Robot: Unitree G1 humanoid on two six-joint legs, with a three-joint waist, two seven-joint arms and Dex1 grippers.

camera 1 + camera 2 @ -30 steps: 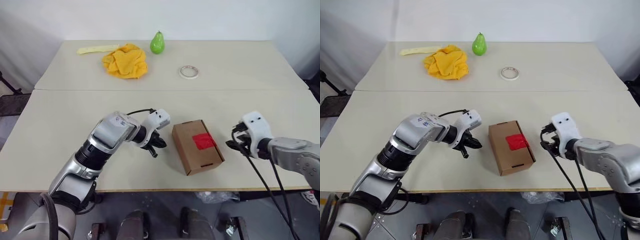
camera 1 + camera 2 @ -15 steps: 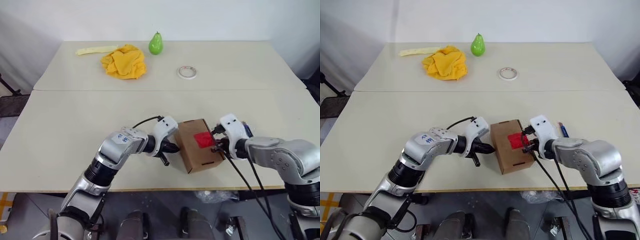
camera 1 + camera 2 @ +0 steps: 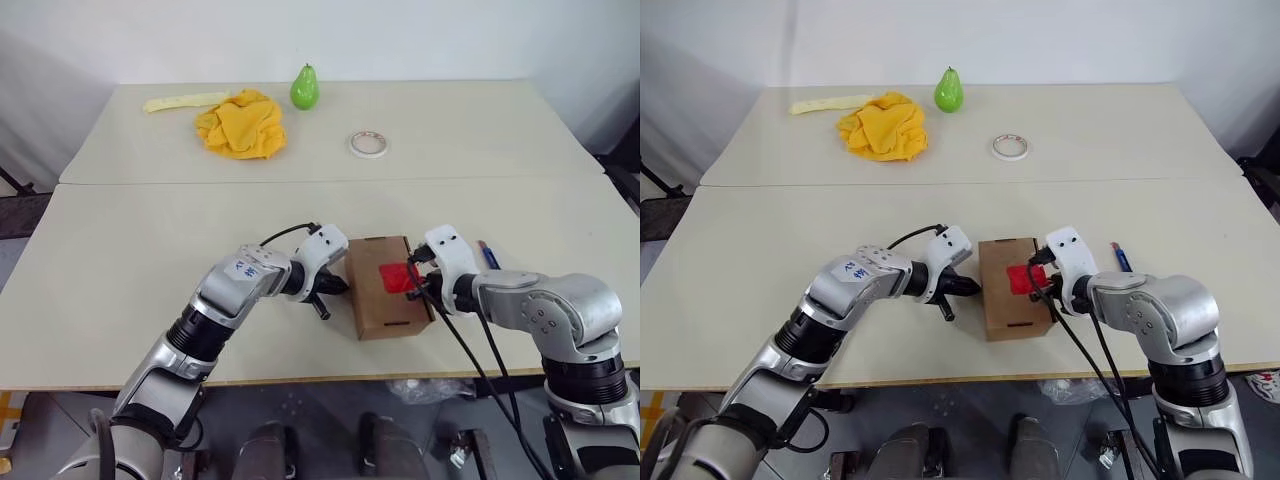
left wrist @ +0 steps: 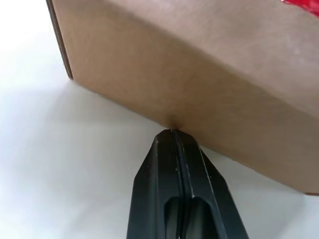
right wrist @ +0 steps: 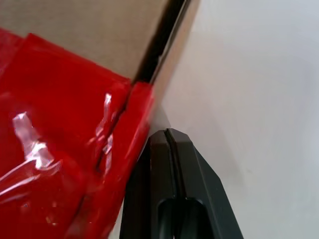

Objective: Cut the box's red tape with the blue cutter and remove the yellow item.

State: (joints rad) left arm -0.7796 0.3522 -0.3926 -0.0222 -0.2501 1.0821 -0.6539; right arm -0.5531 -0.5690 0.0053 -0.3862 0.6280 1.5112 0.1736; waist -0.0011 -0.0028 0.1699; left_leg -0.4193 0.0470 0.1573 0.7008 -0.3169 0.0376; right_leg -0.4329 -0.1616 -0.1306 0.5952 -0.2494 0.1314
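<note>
The brown box lies near the table's front edge, with the red tape on the right part of its top, folding over the edge. My left gripper is shut, and its fingertips touch the box's left side wall. Shut as well, my right gripper has its fingertips against the box's right side, just beside the tape's folded edge. The blue cutter lies on the table behind my right hand, held by neither gripper. The yellow item is hidden.
At the far left of the table lie a yellow-orange cloth heap and a pale yellow strip. A green pear stands by the back edge, and a white tape roll lies right of it. A seam crosses the table.
My right gripper has swung left to the box's right side and shut. The box has turned squarer and now touches the left gripper's tips. The camera has shifted a little.
</note>
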